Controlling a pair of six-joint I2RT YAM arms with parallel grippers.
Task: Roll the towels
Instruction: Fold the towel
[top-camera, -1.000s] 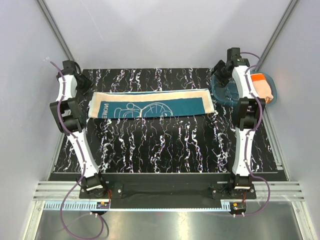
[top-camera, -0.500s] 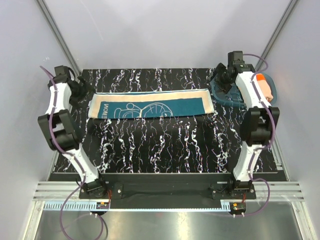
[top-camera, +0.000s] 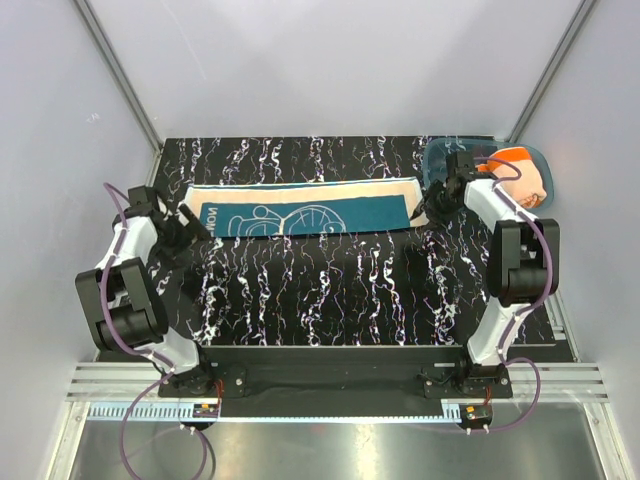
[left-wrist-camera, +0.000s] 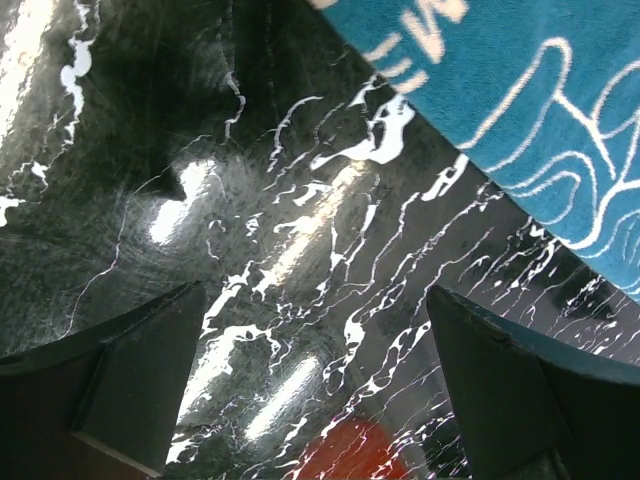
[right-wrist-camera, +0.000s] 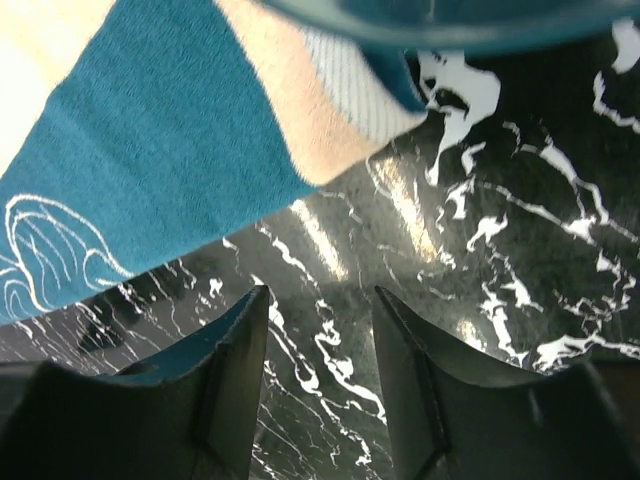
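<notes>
Teal towel (top-camera: 300, 213) lies flat as a long strip across the far half of the surface (top-camera: 330, 290), print up, with a cream band along its far edge. The orange towel (top-camera: 516, 157) sits bunched in the blue tray (top-camera: 437, 160) at the far right corner, not yet rolled.

My left tool (left-wrist-camera: 315, 300) hangs low over bare surface just off the strip's left end. It is spread wide and grips nothing. My right tool (right-wrist-camera: 320, 310) is also released and empty, its gap narrower, just beside the strip's right near corner. That corner runs close to the tray's rim, and from the wrist view I cannot tell whether the two touch.

I judge the step in hand to be taking hold of one short end to start the roll. To do it well, I want one finger slid flat under the end and both layers pinched together. The first turn should be tight and square to the long edges. The other tool should pin the far end, so the strip neither drags nor cones.
</notes>
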